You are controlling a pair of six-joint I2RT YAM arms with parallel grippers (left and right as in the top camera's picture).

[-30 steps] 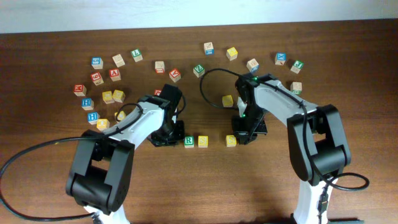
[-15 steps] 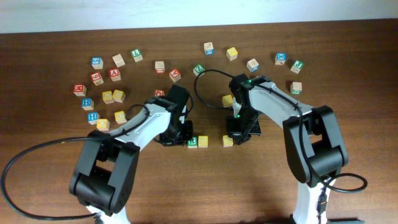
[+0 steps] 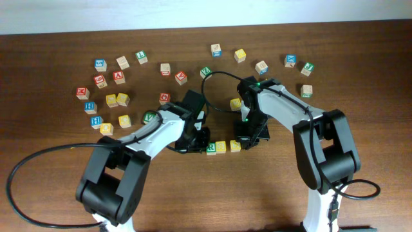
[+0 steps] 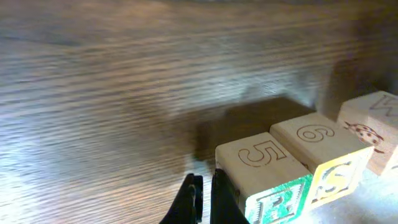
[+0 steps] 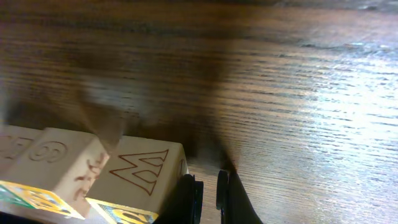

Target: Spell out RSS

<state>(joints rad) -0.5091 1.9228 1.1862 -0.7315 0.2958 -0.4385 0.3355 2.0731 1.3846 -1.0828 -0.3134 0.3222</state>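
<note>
Three cubes stand in a row at the table's middle. The green-bordered R cube (image 3: 211, 148) is on the left, a yellow S cube (image 3: 221, 147) is against it, and a second yellow S cube (image 3: 235, 145) is close on the right. My left gripper (image 3: 202, 144) is shut and empty, with its fingers against the R cube's left side. In the left wrist view the gripper (image 4: 205, 196) is next to the R cube (image 4: 273, 199) and the first S cube (image 4: 333, 180). My right gripper (image 3: 245, 141) is shut and empty. In the right wrist view it (image 5: 208, 193) touches the right S cube (image 5: 146, 171).
Several other letter cubes lie scattered along the back, including a cluster at the left (image 3: 116, 100), a green V cube (image 3: 205, 71) and a yellow cube (image 3: 235, 104) just behind the right arm. The left arm's cable loops off the front left.
My left gripper slid right, pushing the R cube and first S cube toward the second S. My right gripper shifted slightly left with its S cube, then stayed still.
</note>
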